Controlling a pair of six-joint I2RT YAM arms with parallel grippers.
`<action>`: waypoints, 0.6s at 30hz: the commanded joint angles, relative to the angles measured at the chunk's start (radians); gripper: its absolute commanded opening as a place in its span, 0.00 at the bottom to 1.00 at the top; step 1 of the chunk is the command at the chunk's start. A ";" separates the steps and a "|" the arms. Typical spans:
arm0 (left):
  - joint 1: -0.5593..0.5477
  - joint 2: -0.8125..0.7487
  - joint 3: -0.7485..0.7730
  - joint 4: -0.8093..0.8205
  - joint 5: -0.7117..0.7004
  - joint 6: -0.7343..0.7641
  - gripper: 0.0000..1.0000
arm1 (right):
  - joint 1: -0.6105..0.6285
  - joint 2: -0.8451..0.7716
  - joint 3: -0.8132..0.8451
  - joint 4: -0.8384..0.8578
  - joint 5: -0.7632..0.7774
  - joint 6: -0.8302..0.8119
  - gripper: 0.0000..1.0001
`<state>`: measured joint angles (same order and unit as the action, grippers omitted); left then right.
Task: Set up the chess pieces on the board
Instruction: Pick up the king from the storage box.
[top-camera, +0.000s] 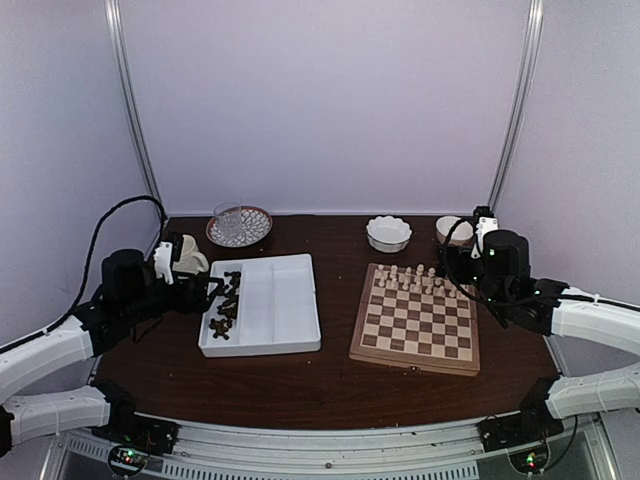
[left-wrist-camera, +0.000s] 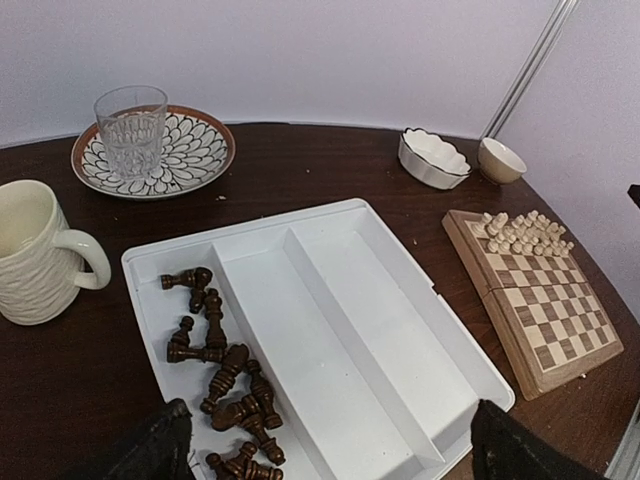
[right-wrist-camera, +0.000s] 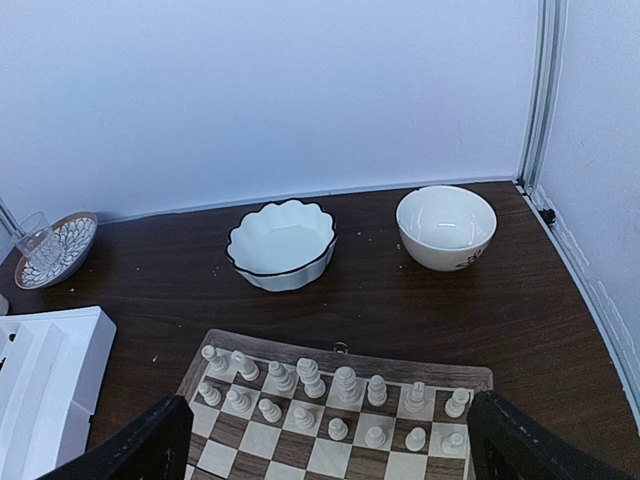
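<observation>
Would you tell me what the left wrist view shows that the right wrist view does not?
Only the left wrist view shows the mug and the dark pieces lying in the left compartment of the tray. Only the right wrist view shows the cream pieces singly, in two rows on the board. Both show tray, board, plate, glass, scalloped bowl and round bowl.

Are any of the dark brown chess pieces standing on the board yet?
No, the dark chess pieces all lie in the left compartment of the white tray, and only cream pieces stand on the board.
</observation>
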<state>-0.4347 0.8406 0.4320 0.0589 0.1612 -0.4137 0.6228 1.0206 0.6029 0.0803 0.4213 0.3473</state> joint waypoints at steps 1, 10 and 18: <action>-0.007 0.003 0.011 0.011 -0.015 0.013 0.97 | -0.003 -0.019 -0.010 0.014 -0.010 -0.001 1.00; -0.007 0.003 0.028 -0.043 -0.053 0.030 0.98 | -0.003 -0.027 -0.013 0.008 -0.009 0.000 1.00; -0.009 0.064 0.077 -0.145 -0.176 0.042 0.79 | -0.003 -0.014 -0.011 0.017 -0.040 0.004 1.00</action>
<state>-0.4381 0.8787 0.4541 -0.0299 0.0875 -0.3904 0.6228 1.0080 0.6025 0.0803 0.4034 0.3473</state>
